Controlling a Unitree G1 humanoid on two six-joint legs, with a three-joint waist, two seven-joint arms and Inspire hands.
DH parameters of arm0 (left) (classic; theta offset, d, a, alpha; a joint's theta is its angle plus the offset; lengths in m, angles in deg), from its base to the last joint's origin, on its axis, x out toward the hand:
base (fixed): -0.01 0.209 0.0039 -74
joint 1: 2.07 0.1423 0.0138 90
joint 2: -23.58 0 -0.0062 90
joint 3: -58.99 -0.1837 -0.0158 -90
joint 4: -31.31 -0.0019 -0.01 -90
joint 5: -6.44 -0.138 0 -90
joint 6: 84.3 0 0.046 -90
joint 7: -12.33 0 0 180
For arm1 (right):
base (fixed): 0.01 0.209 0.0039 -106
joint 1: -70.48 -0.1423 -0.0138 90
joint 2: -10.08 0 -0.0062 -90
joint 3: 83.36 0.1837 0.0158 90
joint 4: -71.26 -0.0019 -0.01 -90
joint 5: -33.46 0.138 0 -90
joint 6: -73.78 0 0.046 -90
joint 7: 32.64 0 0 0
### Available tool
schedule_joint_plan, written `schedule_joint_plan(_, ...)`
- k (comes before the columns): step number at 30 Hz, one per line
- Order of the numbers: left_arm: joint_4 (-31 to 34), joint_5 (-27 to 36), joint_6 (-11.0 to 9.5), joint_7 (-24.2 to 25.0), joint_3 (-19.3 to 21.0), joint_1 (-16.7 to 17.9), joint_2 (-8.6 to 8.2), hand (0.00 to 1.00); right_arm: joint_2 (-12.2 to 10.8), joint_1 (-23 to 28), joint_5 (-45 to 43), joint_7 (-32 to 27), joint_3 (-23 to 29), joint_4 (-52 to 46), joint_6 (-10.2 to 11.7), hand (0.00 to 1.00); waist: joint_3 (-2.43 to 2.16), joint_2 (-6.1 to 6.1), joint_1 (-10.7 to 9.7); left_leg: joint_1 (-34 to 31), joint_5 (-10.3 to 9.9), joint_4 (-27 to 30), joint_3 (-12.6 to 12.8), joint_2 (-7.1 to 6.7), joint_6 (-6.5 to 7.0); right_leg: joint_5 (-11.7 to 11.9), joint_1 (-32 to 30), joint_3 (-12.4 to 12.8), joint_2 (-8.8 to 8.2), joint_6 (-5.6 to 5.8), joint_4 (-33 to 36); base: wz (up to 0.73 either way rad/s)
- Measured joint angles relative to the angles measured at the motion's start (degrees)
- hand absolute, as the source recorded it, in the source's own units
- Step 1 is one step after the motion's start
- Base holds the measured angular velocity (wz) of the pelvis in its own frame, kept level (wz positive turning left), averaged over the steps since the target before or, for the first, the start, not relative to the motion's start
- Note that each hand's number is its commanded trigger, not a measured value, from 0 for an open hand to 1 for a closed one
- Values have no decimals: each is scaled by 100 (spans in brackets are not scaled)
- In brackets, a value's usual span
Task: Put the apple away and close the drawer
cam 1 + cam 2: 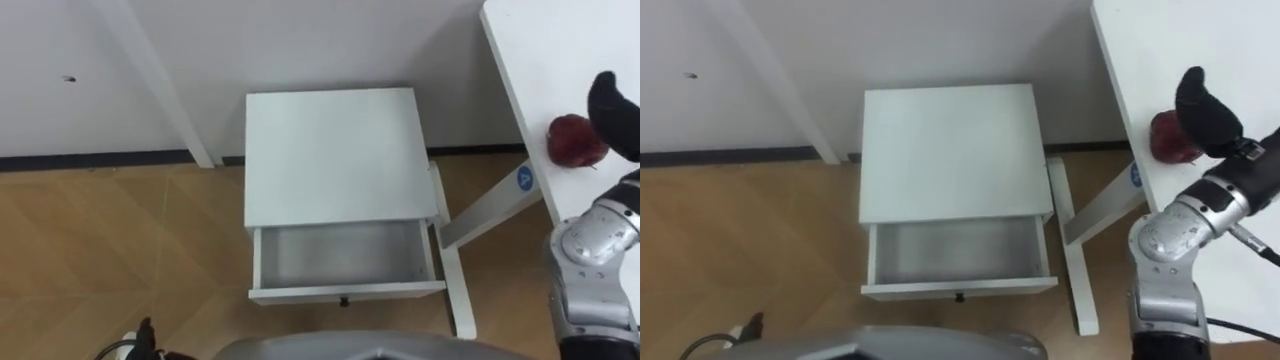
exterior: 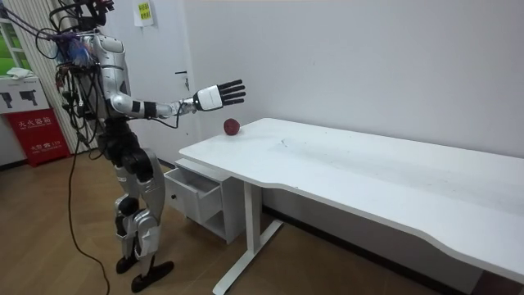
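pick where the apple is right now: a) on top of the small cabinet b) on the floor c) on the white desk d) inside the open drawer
C: the apple lies on the white desk under the open right hand, and the open drawer holds nothing.

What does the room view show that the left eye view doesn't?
Room view: the robot standing beside the cabinet, its right hand spread open, the table's whole long top, a red box. Left eye view: straight down onto the cabinet's top and the grey bottom of the open drawer. Both: the apple on the table, by that hand.
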Motion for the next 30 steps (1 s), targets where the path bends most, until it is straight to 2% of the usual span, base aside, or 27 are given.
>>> schedule_joint_plan(6,-5,1,-2,0,3,73,-17,0,-5,11,361,558,-4,274,-28,0,3,-7,1,9,0,-3,1,-2,0,0,10,0,-2,1,-1,1)
schedule_joint_plan(12,-4,-27,-13,0,14,84,-27,0,-12,10,362,840,10,406,-27,0,-2,-21,-2,31,0,-3,3,0,0,3,29,1,-1,4,2,0)
schedule_joint_plan(17,13,-11,-12,-3,21,105,-30,0,-26,-3,575,933,20,675,-28,0,-10,-36,-8,41,0,-19,3,7,0,4,31,5,-7,5,6,0)
schedule_joint_plan(20,15,-13,-11,-7,25,119,-29,0,-44,-4,658,1035,83,867,-113,0,-20,-54,-19,49,0,-19,6,29,0,4,42,10,-6,5,5,0)
schedule_joint_plan(24,48,-11,2,-6,27,145,-29,0,-65,-2,760,1078,85,935,-225,0,-9,-72,-44,85,0,-23,13,39,0,4,108,9,-8,5,0,0)
schedule_joint_plan(30,163,-12,36,-4,26,184,-29,0,-67,5,761,1145,98,1017,-276,0,-13,-72,-76,88,0,-19,13,42,0,6,119,-1,-8,3,1,0)
